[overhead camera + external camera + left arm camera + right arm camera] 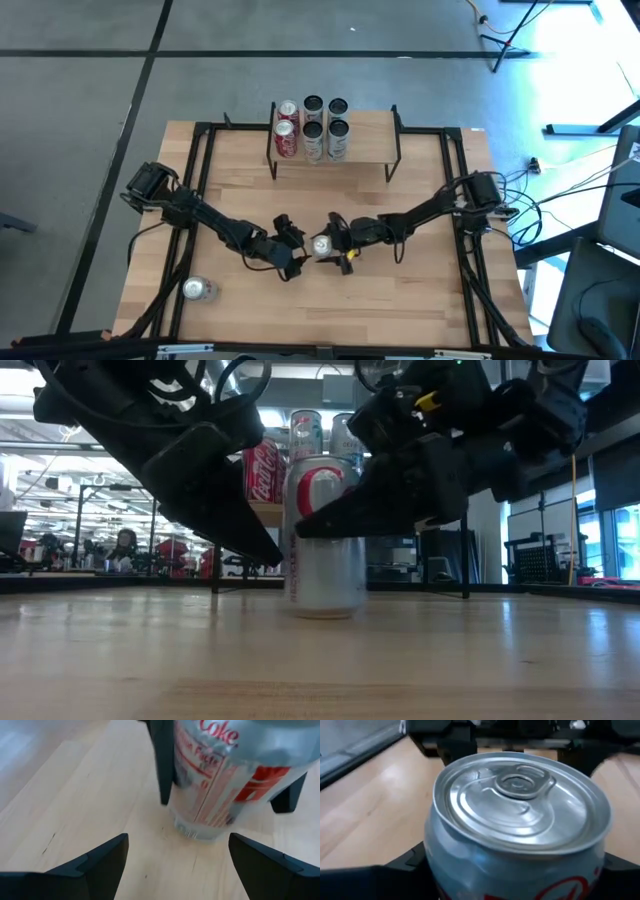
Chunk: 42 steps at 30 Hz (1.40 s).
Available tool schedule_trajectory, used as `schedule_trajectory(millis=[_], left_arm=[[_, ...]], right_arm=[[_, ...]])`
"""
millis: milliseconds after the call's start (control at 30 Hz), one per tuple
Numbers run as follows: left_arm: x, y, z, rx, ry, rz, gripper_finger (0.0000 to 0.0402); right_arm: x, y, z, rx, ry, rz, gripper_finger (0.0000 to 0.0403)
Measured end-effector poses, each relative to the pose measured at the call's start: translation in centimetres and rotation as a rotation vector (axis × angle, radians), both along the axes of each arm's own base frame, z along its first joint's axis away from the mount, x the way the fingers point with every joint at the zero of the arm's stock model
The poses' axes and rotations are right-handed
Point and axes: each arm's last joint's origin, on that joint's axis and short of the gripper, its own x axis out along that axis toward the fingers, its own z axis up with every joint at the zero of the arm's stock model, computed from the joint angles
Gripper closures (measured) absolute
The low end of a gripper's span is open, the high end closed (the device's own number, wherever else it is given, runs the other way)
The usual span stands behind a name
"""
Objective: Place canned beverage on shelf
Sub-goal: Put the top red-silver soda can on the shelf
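Cans counted: eight in all. Six stand on the shelf (362, 128) at the desk's (420, 290) 12 o'clock edge: one red can (287, 140) with a red-and-white can (288, 109) behind it, and four dark-topped cans (325, 125) beside them. One silver can (198, 290) lies on its side near the 8 o'clock corner, well apart from the rest. One silver diet cola can (323, 535) stands upright at desk centre, long axis vertical, pull-tab top facing up, base flat on the wood.

Right gripper (335, 248): arm reaches in from 3 o'clock, forearm low and roughly level over the desk, wrist pointed toward 9 o'clock. Fingers sit on either side of the upright can's body and appear closed against it; the can rests on the desk.

Left gripper (292, 262): arm reaches in from 9 o'clock, elbow bent, wrist angled down toward the same can. Fingers (100, 862) spread wide, holding nothing, tips just short of the can.
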Motion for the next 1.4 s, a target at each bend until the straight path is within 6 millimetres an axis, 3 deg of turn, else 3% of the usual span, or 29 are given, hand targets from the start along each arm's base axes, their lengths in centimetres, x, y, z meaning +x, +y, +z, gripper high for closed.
schedule_trajectory(millis=[167,500,667,800,1100,1400], left_arm=[[-0.2,-0.5,0.0,-0.005,0.006,-0.02,0.0073],[-0.2,-0.7,0.0,-0.013,0.002,-0.023,0.0073],[-0.2,-0.7,0.0,-0.014,-0.003,-0.022,0.0073],[-0.2,-0.7,0.0,-0.014,-0.004,-0.021,0.0073],[-0.2,-0.6,0.1,0.004,-0.014,-0.003,0.0073],[-0.2,-0.6,0.1,0.005,-0.015,-0.003,0.0073]], right_arm=[[-1.1,-0.4,2.2,-0.069,0.064,-0.072,0.0129],[-5.4,-2.6,11.5,-0.284,-0.039,-0.416,0.0129],[-8.3,-5.7,15.3,-0.42,-0.065,-0.643,0.0129],[-10.1,-9.0,17.6,-0.382,-0.115,-0.744,0.0129],[-11.1,-16.7,17.2,-0.139,-0.121,-0.82,0.0129],[-10.5,-20.9,15.3,-0.029,-0.121,-0.853,0.0129]])
